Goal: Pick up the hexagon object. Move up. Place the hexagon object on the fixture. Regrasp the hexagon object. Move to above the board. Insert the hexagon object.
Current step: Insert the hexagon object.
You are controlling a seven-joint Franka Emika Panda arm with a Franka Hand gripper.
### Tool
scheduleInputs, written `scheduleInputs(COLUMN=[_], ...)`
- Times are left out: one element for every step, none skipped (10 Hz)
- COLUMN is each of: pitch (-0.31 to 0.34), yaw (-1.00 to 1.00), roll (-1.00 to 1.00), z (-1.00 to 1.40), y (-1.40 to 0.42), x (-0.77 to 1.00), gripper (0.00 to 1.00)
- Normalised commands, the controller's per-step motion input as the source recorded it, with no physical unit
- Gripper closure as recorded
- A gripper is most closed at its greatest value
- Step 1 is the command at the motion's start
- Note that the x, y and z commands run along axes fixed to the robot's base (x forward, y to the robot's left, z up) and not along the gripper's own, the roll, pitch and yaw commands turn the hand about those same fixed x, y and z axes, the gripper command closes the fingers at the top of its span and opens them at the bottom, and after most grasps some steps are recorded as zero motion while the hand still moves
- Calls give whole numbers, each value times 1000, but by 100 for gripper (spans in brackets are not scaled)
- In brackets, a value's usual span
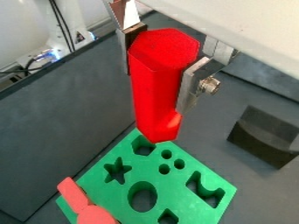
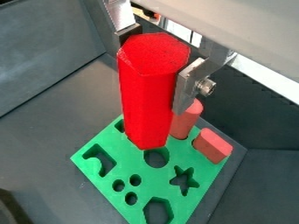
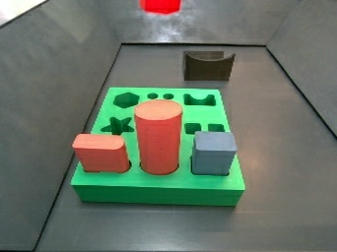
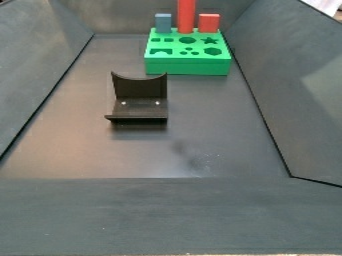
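I have the slim bright red hexagonal peg [image 1: 156, 83] clamped between the silver finger plates of the tool [image 2: 158, 66], hanging high above the big green board with its shaped cut-outs [image 2: 111, 166]. In a side view only its red tip [image 3: 161, 5] shows at the frame's edge.

The risk, as I judge it, is rotation: if the peg's flats do not line up with the hexagonal hole [image 3: 125, 98], it will jam on the rim or slip in the pads. A slight tilt would do the same.

Around it stand a tall salmon cylinder [image 3: 158, 137], a low salmon block [image 3: 101, 153] and a grey-blue cube [image 3: 215, 154], all at the board's far side from that hole, so none blocks the descent. The dark notched fixture [image 4: 138, 97] sits empty, well apart on the floor.
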Motion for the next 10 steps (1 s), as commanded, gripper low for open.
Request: scheduleInputs(pitch=[-140,-164,-166,-171,-163,-159,-179,-164,-140,-133], yaw=[-229,-220,-231,-249,-231,-246,-300,-289,-271,-257], roll=[-236,-220,-184,-197,-206,-179,-190,-166,-154,-164], z=[-389,-394,-446,-463,-457,-466,-414,-383,-446,-471], y=[217,231,194,197,217,163,169,226,214,220], x=[-17,0,-71,-129,-94,-177,-226,-217,-246,-214], gripper=[100,100,100,100,100,100,100,100,100,100])
